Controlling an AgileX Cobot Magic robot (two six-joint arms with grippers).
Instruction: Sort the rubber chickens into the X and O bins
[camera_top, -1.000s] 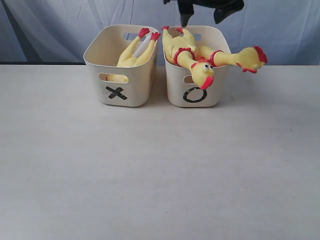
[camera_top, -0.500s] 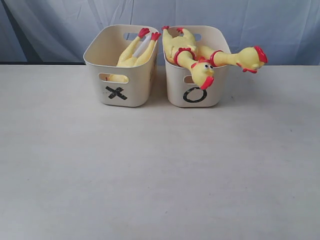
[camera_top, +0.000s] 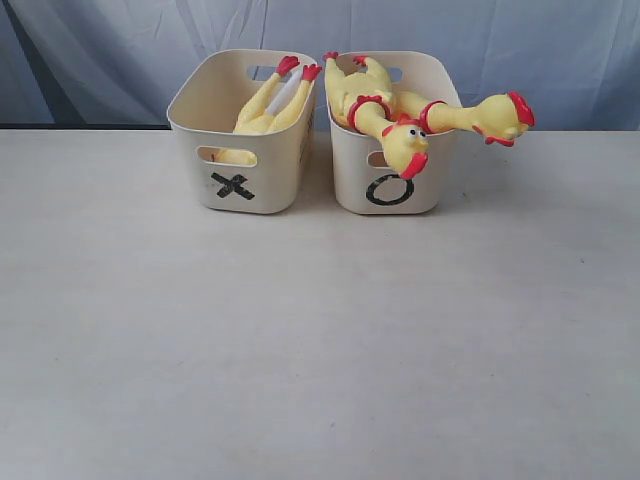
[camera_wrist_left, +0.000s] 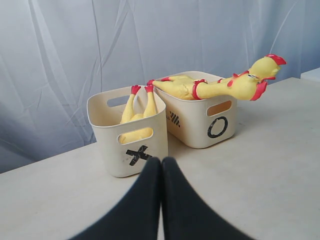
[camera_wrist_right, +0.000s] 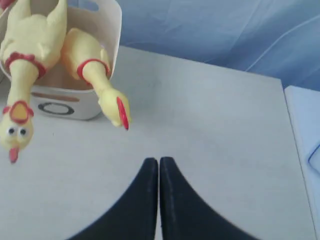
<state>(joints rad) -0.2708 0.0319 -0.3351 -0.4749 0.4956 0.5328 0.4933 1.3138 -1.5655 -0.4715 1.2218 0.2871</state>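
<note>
- Left gripper (camera_wrist_left: 161, 167) is keeping its two black fingers pressed together, gripping nothing, and is hanging above the table (camera_top: 320, 340) on the near side of the bins.
- Right gripper (camera_wrist_right: 159, 165) is likewise holding its fingers pressed together and empty, over bare table to the right of the bins and nearer than them.
- Neither gripper is showing in the exterior view.
- On the left, the X bin (camera_top: 270, 170) is holding the lone chicken (camera_top: 268, 105), which is lying head down towards the near wall with its red feet poking up over the far right corner.
- Just beside it on the right, the O bin (camera_top: 350, 170) is carrying two birds, both too long to fit inside.
- One of them, the front chicken (camera_top: 402, 145), is running far to near, its head drooping over the near rim above the O.
- Its neighbour, the side chicken (camera_top: 470, 117), is running left to right, its neck and head jutting out past the right rim.
- No chicken is lying on the table, so the sorting is looking finished.
- Should any bird need tucking in, the side chicken is pointing towards the right gripper, so that arm is sitting nearer; the X bin is lying straight ahead of the left one.
</note>
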